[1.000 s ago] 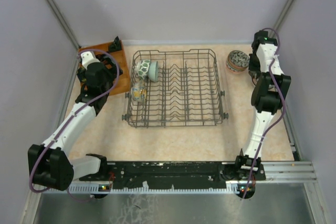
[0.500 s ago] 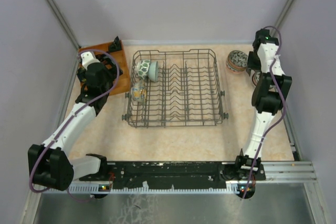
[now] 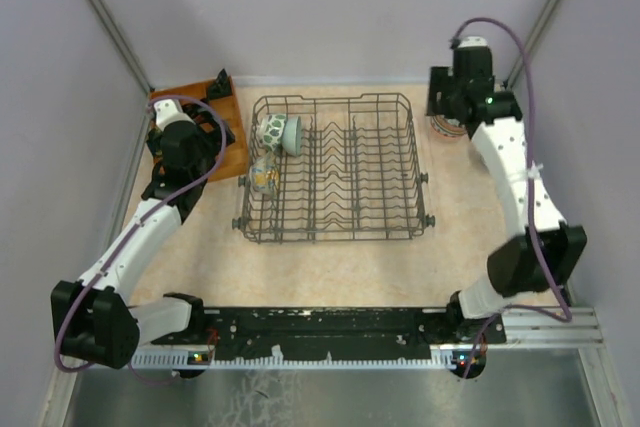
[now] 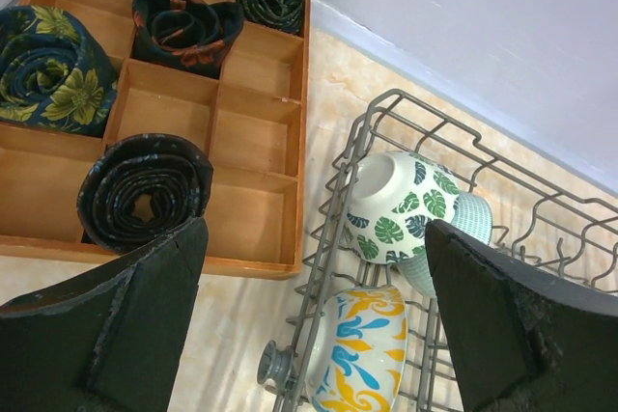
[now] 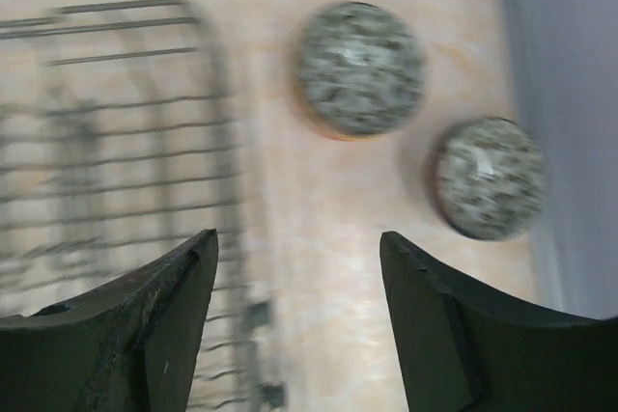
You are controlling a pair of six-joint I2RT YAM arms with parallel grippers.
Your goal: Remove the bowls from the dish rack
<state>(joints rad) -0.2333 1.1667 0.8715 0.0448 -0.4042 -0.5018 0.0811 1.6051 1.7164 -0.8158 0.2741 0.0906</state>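
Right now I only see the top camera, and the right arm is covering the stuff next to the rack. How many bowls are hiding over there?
Observer: Two. The right wrist camera shows two speckled bowls sitting on the table beside the dish rack. They are apart from each other. The picture is blurry, so I can't make out more than that.
Operator: Is the claw holding one of them?
Observer: No. The right gripper is open, and there is only bare table between its fingers.
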